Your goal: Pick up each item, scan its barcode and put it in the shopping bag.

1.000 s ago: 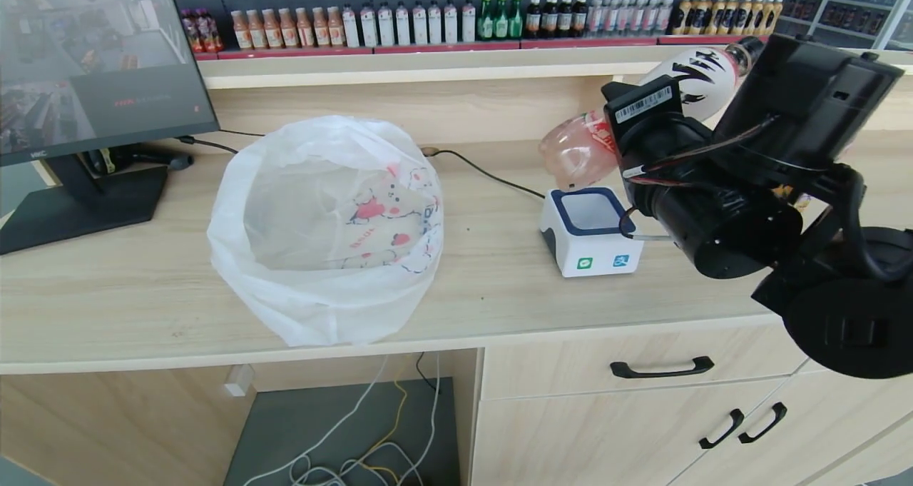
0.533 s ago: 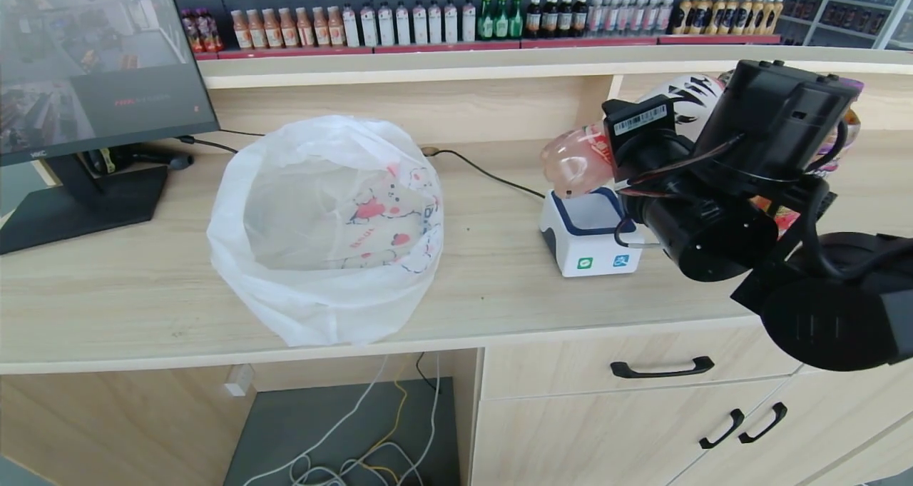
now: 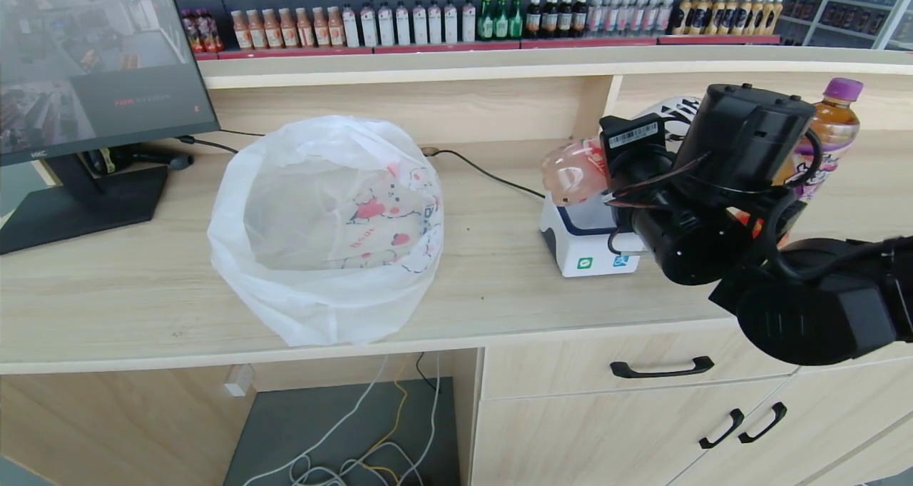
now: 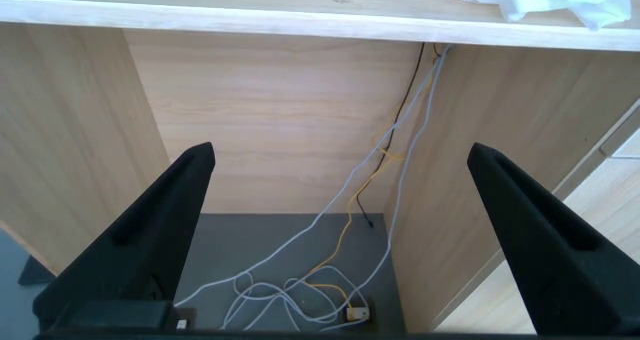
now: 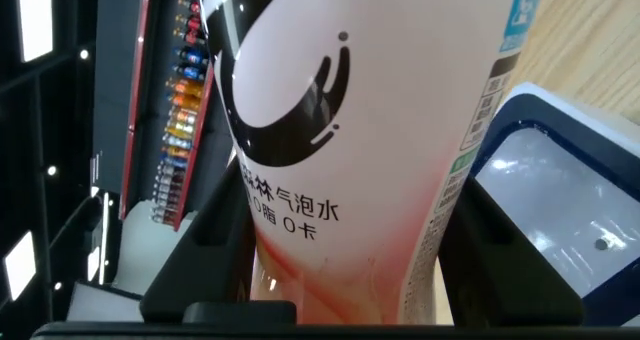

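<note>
Jaws hold pink bottle point(image 3: 570, 172); one amber bottle point(image 3: 832, 125), one scanner point(image 3: 581, 249), one bag point(image 3: 324, 233).

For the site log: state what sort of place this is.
Most likely a shop checkout: rows of bottled drinks on the shelf behind, a barcode scanner on the wooden counter with a bottle held over it, and an open shopping bag on the same counter.
</note>
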Robot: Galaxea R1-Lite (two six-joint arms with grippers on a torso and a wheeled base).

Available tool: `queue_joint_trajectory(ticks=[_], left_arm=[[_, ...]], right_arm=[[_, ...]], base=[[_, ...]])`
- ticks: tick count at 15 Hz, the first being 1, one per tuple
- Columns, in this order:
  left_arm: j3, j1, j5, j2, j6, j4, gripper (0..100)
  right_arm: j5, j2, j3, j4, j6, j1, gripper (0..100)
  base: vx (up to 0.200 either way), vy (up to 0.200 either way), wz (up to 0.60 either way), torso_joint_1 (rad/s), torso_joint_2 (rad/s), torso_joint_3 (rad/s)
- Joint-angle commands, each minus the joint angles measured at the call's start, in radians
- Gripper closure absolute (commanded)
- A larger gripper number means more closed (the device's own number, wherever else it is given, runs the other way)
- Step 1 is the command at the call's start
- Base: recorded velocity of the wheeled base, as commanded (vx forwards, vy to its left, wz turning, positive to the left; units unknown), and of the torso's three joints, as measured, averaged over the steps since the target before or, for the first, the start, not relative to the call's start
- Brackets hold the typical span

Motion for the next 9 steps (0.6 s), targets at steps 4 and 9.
queue_joint_trajectory(ticks=[4,9], left_arm=[[0.0,0.0,0.0,0.0,0.0,0.0,0],[0.0,0.0,0.0,0.0,0.0,0.0,0]], right_arm=[[0.002,0.054,-0.044,0.002,0.013,-0.024,100],[0.002,0.083,-0.058,0.002,0.041,-0.044,100]], base=[[0.0,0.0,0.0,0.0,0.0,0.0],[0.0,0.0,0.0,0.0,0.0,0.0]])
